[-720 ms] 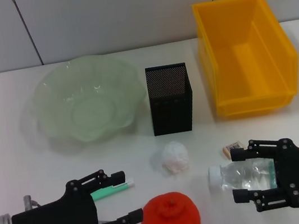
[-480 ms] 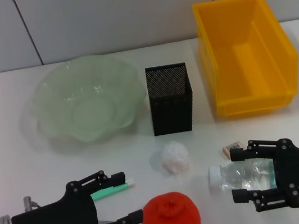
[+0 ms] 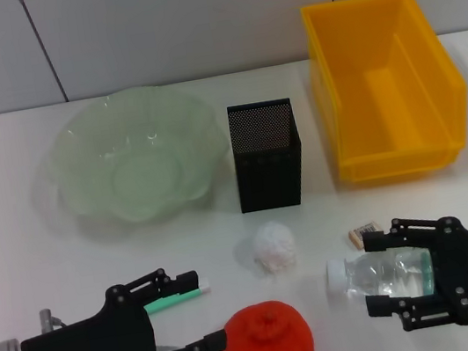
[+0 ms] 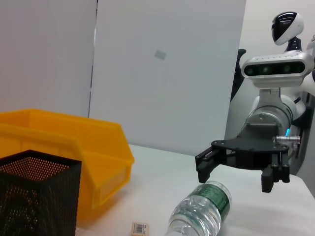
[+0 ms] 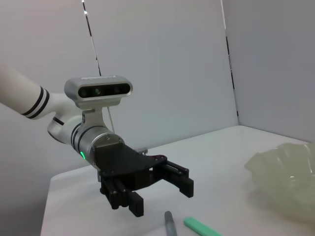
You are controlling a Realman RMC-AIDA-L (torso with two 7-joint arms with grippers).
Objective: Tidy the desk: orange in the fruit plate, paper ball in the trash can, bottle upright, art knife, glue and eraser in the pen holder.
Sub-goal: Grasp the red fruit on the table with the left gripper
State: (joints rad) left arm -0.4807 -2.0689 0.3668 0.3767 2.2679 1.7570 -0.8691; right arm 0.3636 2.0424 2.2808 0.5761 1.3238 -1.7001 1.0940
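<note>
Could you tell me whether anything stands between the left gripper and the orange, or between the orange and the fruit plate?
Nothing tall does. The left gripper is open, one finger almost touching the orange. Toward the fruit plate, only the green glue stick lies flat on the table, low enough to pass over once the orange is lifted.

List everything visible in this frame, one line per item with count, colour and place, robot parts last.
fruit plate: 1, translucent pale green, far left of the table.
pen holder: 1, black mesh, centre.
trash can: 1, yellow bin, far right.
paper ball: 1, white, in front of the pen holder.
orange: 1, orange-red, near edge, centre.
bottle: 1, clear with white cap, lying on its side, near right.
eraser: 1, tan, just beyond the bottle.
green stick: 1, green with white tip, near left.
left gripper: 1, black, open, beside the orange.
right gripper: 1, black, open, straddling the bottle.
</note>
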